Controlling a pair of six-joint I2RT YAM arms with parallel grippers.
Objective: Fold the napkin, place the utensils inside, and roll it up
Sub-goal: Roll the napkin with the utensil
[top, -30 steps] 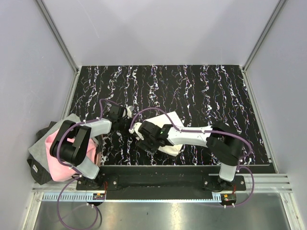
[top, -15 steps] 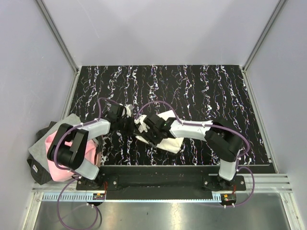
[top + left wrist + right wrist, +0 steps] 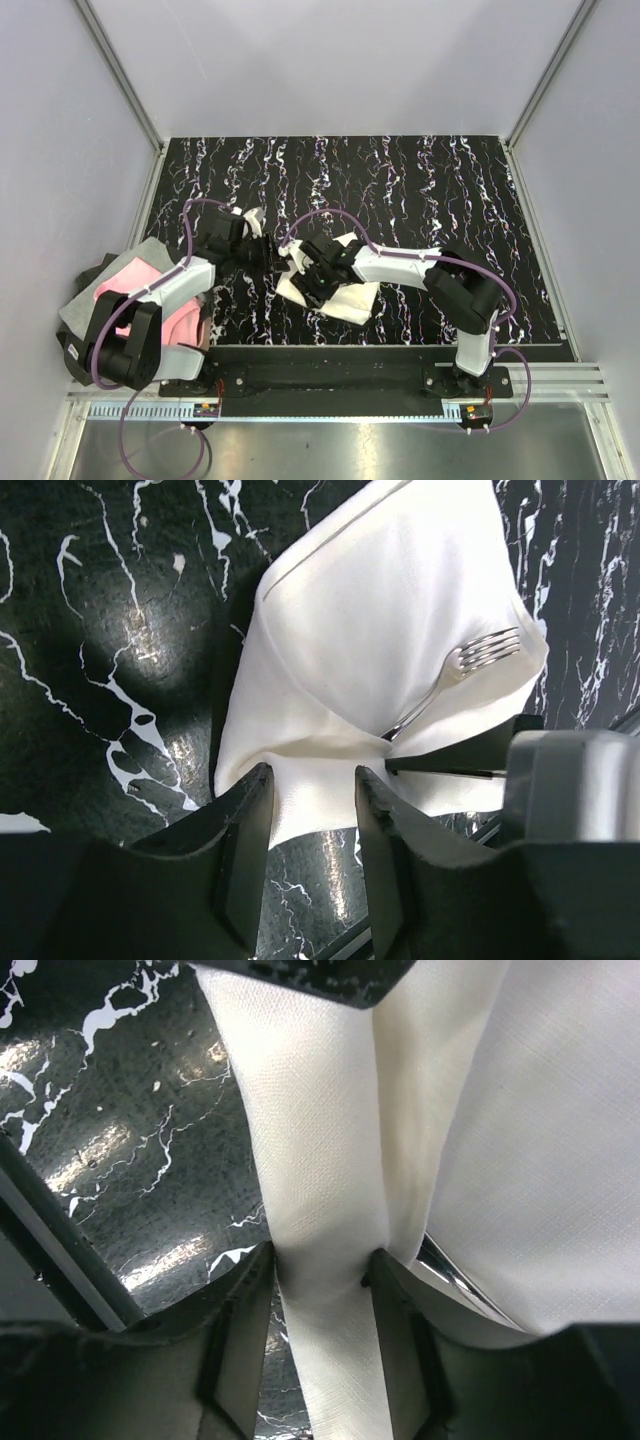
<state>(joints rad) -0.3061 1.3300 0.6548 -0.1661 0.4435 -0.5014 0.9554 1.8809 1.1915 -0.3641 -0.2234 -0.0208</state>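
The folded napkin (image 3: 350,300) is being handled on the worktop (image 3: 450,190), near the arms' bases, with the fork (image 3: 455,670) partly tucked under a fold. A ridge of cloth is between the partly open fingers of the right claw (image 3: 320,1260). The left claw (image 3: 312,780) is being held partly open at the napkin's edge, gripping nothing.

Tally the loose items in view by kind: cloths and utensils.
Cloths: 2 (cream fabric napkin, pink and grey cloth)
Utensils: 1 in sight (silver metal fork)
Total: 3
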